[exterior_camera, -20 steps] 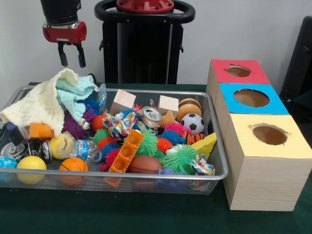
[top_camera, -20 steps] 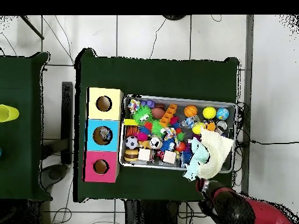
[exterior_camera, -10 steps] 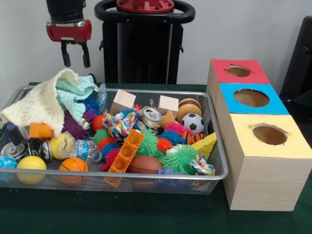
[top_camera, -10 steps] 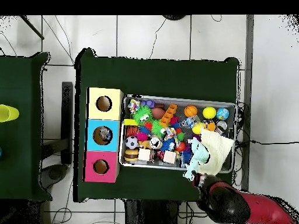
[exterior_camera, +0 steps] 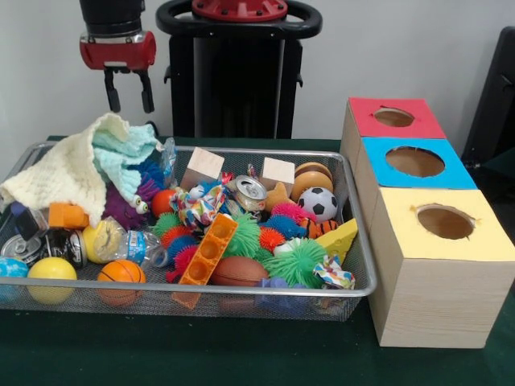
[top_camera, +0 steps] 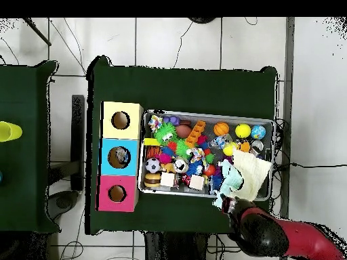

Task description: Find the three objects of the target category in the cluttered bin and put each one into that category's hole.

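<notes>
The wire mesh bin (exterior_camera: 241,288) is full of toys; it also shows in the overhead view (top_camera: 203,114). A clear water bottle with a blue label (exterior_camera: 137,245) lies near the front left among balls. Another clear bottle (exterior_camera: 167,159) stands at the edge of the cloth. The red-topped box's hole (exterior_camera: 393,117) is at the far right; in the overhead view (top_camera: 117,193) it is at the lower left. My gripper (exterior_camera: 129,95) hangs open and empty above the bin's back left, over the cloth. In the overhead view the arm (top_camera: 261,230) covers it.
A yellow and mint knitted cloth (exterior_camera: 76,165) covers the bin's left back. Silver cans lie in the middle (exterior_camera: 250,193) and at the left (exterior_camera: 72,248). The blue-topped box (exterior_camera: 414,162) and the yellow-topped box (exterior_camera: 445,222) stand in front of the red one. Wooden blocks, balls and spiky toys fill the bin.
My gripper has shifted a little to the right in the front view, still open and empty above the cloth. Nothing in the bin has moved.
</notes>
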